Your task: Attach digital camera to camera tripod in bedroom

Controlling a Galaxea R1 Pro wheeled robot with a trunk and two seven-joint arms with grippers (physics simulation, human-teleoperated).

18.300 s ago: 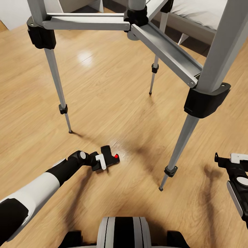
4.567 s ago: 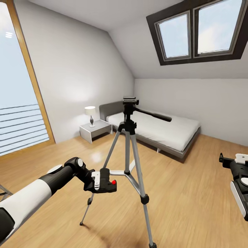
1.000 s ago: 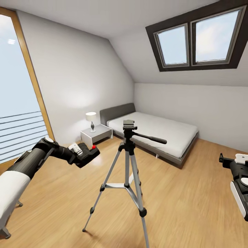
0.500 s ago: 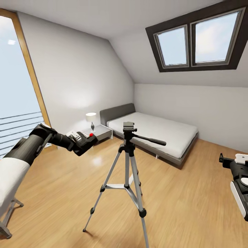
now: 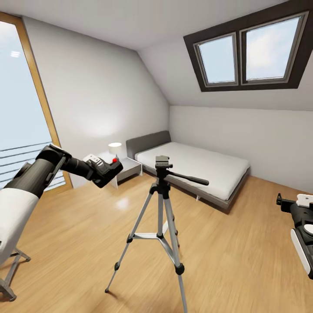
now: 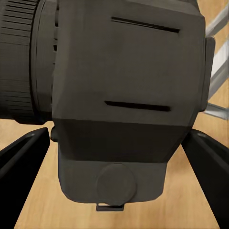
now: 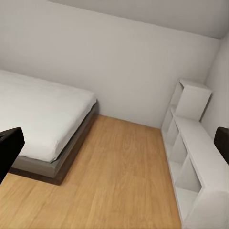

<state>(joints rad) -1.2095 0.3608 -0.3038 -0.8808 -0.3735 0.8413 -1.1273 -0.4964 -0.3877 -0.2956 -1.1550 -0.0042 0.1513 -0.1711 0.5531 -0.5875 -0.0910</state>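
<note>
One digital camera (image 5: 108, 170) and one camera tripod (image 5: 162, 204) are in the bedroom, with one bed (image 5: 204, 167) behind the tripod. The left pincer (image 5: 101, 170) is clamped on the camera, holding it in the air, left of the tripod's head and apart from it. The right pincer (image 5: 292, 202) holds nothing, its fingers spread wide.

Camera tripod (image 5: 161, 204) stands before the bed (image 5: 200, 167).
</note>
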